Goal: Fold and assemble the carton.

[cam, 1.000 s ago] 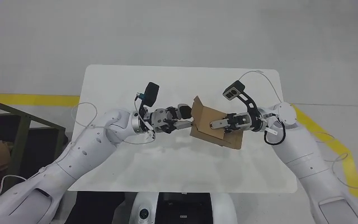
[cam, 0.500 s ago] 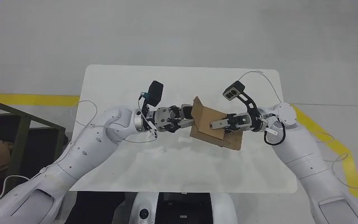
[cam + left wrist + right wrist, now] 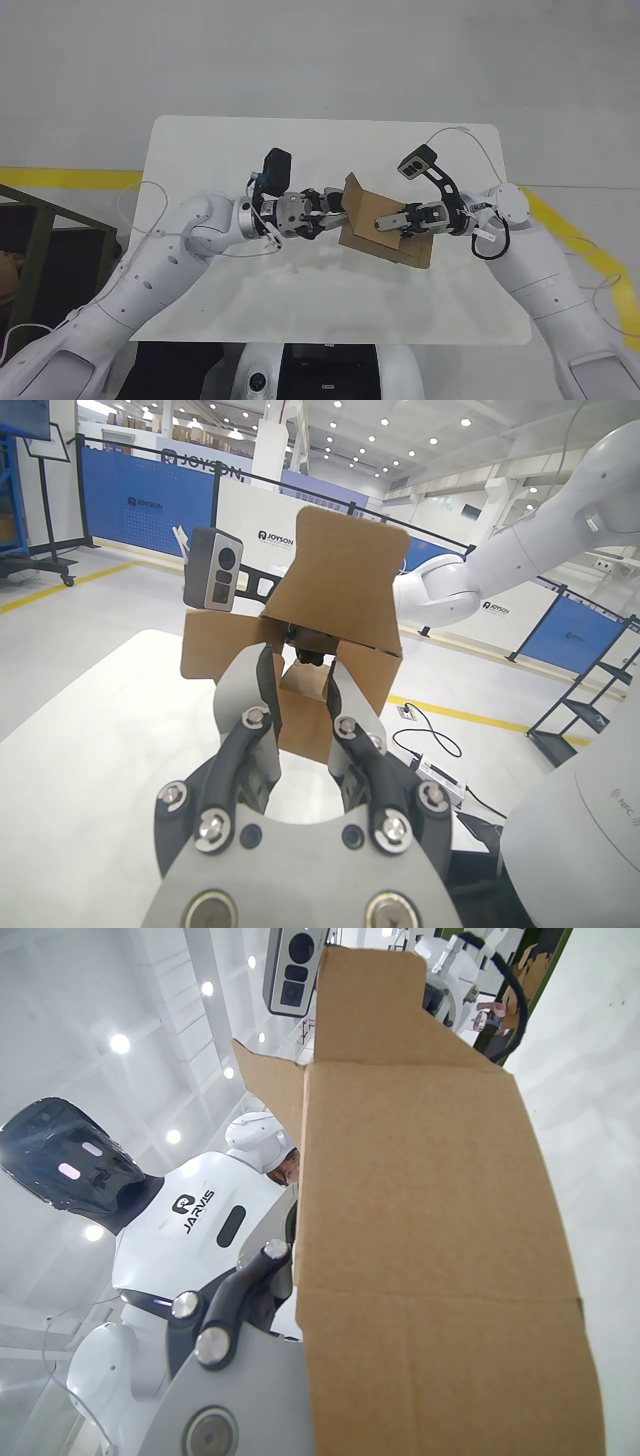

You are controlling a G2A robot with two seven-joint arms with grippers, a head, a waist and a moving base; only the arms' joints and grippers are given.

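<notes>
Above the white rectangular table (image 3: 250,290), right of its centre, the brown corrugated cardboard carton (image 3: 372,240) is held in the air between the two arms. It is partly erected, and its open end faces the left arm.

In the left wrist view, a rounded upper flap (image 3: 345,585) stands above the opening. A side flap (image 3: 210,645) is splayed outward, and a short lower flap (image 3: 302,685) hangs below the opening.

The left gripper (image 3: 298,665) is just beside the open end. Its fingers (image 3: 265,680) are parted by a moderate gap and hold nothing. The lower flap shows in the gap between them. It cannot be determined whether either finger contacts the cardboard.

The right gripper (image 3: 392,222) lies across the top of the carton from the opposite side. In the right wrist view, a broad carton panel (image 3: 425,1203) covers the front of this gripper. The gripper is clamped on the panel.
</notes>
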